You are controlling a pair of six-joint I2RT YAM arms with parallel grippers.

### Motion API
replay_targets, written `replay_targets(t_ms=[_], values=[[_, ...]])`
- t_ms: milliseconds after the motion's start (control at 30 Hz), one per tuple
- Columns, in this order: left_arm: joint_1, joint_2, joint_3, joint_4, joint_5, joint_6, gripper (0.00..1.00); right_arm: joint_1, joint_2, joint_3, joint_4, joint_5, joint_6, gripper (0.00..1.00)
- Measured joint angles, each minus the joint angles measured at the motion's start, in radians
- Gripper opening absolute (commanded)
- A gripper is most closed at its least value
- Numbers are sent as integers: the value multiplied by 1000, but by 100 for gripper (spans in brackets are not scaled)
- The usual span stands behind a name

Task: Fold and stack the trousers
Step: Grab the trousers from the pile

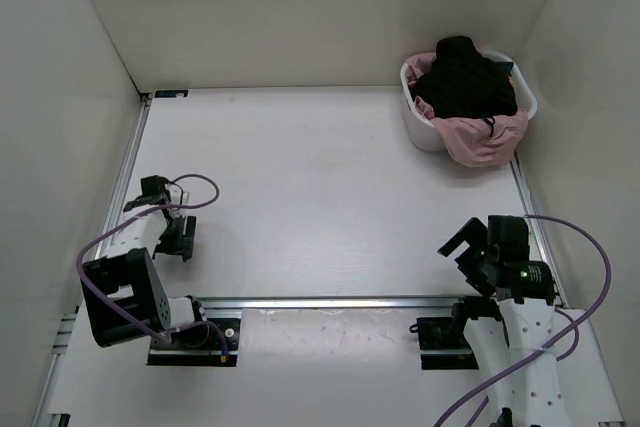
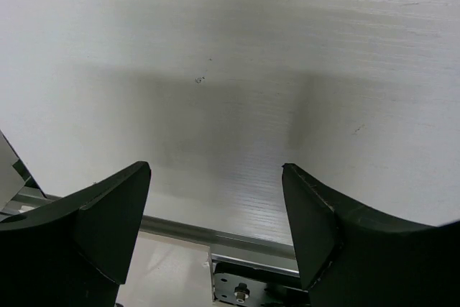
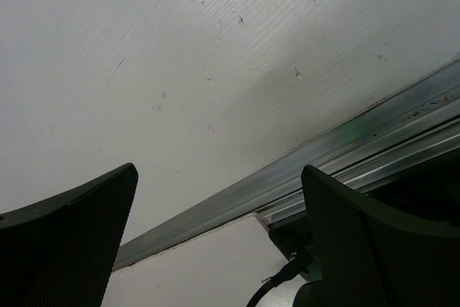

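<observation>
The trousers are not on the tabletop yet. They sit in a heap inside a white basket at about 1 o'clock, far from both arms. The top of the heap is black. A pink cloth hangs over the basket's near edge. I cannot tell how many pairs are in there, because they are all bunched up.

The basket is pushed into the far corner, likely so the big middle of the tabletop is free for laying trousers flat and folding them.

The left tool waits at about 8 o'clock. Its two fingers are spread wide and nothing is between them, only bare white tabletop below. The right tool waits at about 4 o'clock. Its fingers are spread wide too, and it holds nothing.

Both arms are tucked low near their bases, well apart from the clothes. I think the job is just at its start. The right tool is closer to the basket, so it seems the best one to reach over and pull out the first pair.
</observation>
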Motion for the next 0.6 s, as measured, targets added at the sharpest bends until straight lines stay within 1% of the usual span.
replay_targets(t_ms=[167,233,267,300,367,433,500,567,600], values=[[0,-5,5,-2,-13,-2,87,0,70,66,-13,35,-41,99],[0,-37,31,-10,-23,-6,91,0,122,135,-11,51,-75,99],[0,-71,56,-19,-21,1,100,0,146,172,-14,61,-92,99],[0,-111,87,-26,-15,11,100,0,176,222,-12,72,-112,99],[0,-207,203,-23,14,39,100,0,233,320,7,91,-159,99],[-3,-252,346,-13,48,74,100,0,315,450,32,112,-211,99],[-8,-259,478,25,71,108,100,0,428,598,70,142,-260,99],[-10,-230,599,49,92,131,100,0,564,762,125,177,-304,99],[-11,-211,639,58,98,134,100,-5,668,864,132,188,-326,99]])
